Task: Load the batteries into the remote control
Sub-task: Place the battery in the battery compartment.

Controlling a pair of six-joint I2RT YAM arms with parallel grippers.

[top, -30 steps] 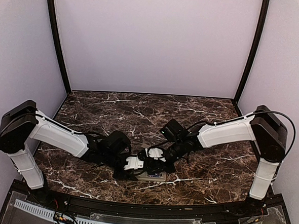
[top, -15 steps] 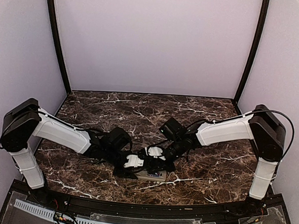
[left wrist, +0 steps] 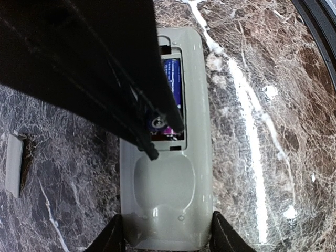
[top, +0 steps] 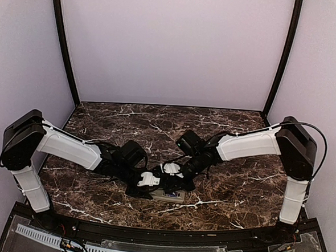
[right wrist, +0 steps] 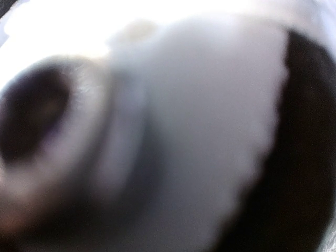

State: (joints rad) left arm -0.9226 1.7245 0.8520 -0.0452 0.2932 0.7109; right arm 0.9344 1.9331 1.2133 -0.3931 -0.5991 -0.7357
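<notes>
Remote control (left wrist: 165,194) lies back-up on the bench (left wrist: 273,105), with the left end effector (left wrist: 170,236) clamped on one end. The right end effector (left wrist: 155,147) is clenched, tip at the batteries (left wrist: 173,84) in the open bay. Those look light, slick and rigid, probably best pinched mid-length.

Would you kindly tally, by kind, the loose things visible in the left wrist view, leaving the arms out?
Grey-beige oblong plastic remote control: 1
Blue-purple cylindrical batteries: 2
Flat grey rectangular cover piece: 1
Total: 4
</notes>
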